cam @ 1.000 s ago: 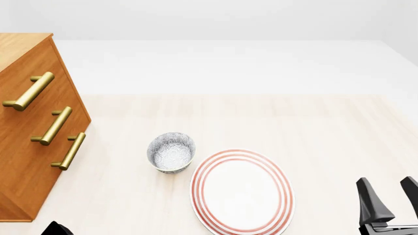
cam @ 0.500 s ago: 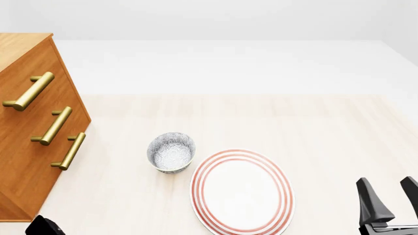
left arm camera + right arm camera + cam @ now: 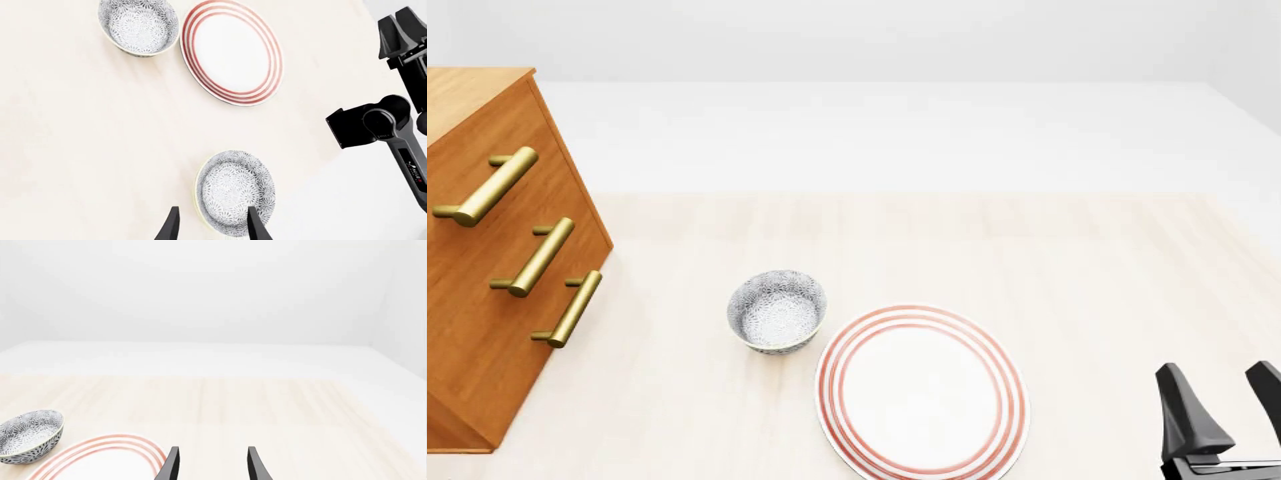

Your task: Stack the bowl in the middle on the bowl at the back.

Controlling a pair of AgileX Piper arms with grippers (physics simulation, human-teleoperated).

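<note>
The bowl at the back point(image 3: 777, 310) is speckled grey and white and stands upright left of the red-ringed plate; it also shows in the left wrist view point(image 3: 139, 25) and the right wrist view point(image 3: 30, 435). Its twin, the bowl in the middle point(image 3: 235, 197), shows only in the left wrist view, near the table's front edge. My left gripper point(image 3: 211, 227) is open and hangs above and just short of that bowl, one finger overlapping its rim. It is out of the front view. My right gripper point(image 3: 1225, 405) point(image 3: 210, 465) is open and empty at the front right.
A large white plate with red rings point(image 3: 921, 390) point(image 3: 232, 50) lies between the two bowls. A wooden drawer cabinet with brass handles point(image 3: 494, 260) stands at the left edge. The right arm point(image 3: 387, 120) reaches along the table's near side.
The dark part of my left arm at the front view's bottom left slid leftward and has dropped out of that view. The bowl, the plate and the right gripper have not moved.
</note>
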